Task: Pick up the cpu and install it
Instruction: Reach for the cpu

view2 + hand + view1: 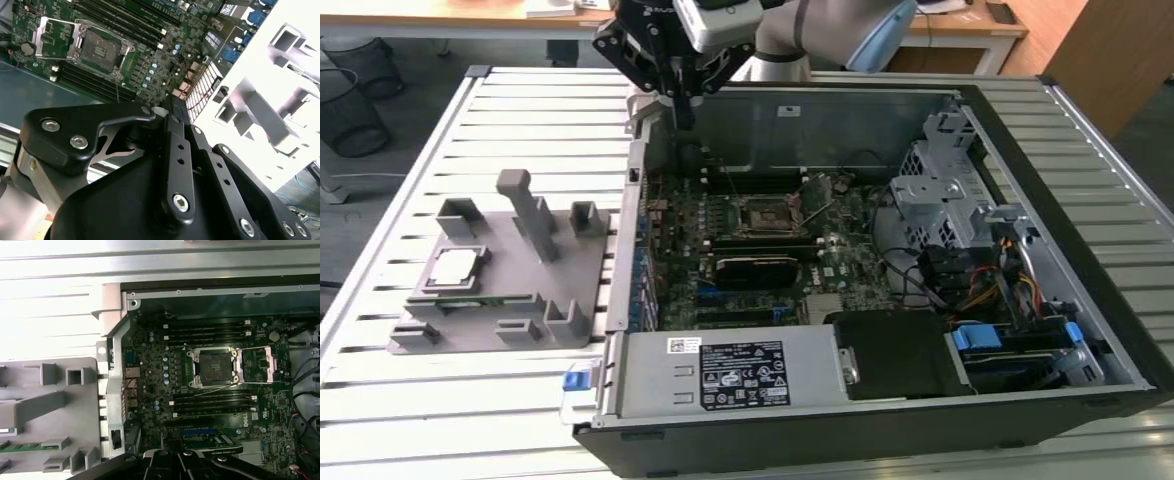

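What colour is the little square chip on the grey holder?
The cpu is silver-grey; exterior view shows it best.

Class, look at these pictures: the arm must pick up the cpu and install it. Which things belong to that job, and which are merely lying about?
Belonging to the job:
cpu, lying in the grey fixture
open cpu socket on the motherboard
pincer

Lying about:
green memory stick
power supply
drive cage
wire waste bin
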You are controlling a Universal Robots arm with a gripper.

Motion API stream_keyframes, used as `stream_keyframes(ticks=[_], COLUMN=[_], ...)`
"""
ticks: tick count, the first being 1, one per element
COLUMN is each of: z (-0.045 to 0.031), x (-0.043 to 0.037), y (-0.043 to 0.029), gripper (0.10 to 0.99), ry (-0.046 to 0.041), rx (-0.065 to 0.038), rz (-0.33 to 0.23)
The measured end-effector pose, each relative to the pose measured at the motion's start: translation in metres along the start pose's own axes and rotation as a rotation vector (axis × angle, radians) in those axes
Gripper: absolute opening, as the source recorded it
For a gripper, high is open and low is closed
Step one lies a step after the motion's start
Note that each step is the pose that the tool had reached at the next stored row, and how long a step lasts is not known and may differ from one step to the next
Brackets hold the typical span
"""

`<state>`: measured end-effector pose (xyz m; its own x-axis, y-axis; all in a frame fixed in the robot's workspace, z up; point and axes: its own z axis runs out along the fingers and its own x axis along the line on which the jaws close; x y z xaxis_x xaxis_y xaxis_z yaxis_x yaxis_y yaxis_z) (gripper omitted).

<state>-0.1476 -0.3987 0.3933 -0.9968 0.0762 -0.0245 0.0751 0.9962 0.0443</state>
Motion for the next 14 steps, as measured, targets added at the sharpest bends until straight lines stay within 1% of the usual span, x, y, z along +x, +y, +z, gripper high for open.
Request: stream_keyframes(ticks=[5,14], z=[0.0,0.0], x=[0.006,0.0143], y=[-0.0004,-0.0008], gripper=[0.106,0.106], ry=[0.0,0.0], rx=[0.0,0.0], rz=[0.0,0.0])
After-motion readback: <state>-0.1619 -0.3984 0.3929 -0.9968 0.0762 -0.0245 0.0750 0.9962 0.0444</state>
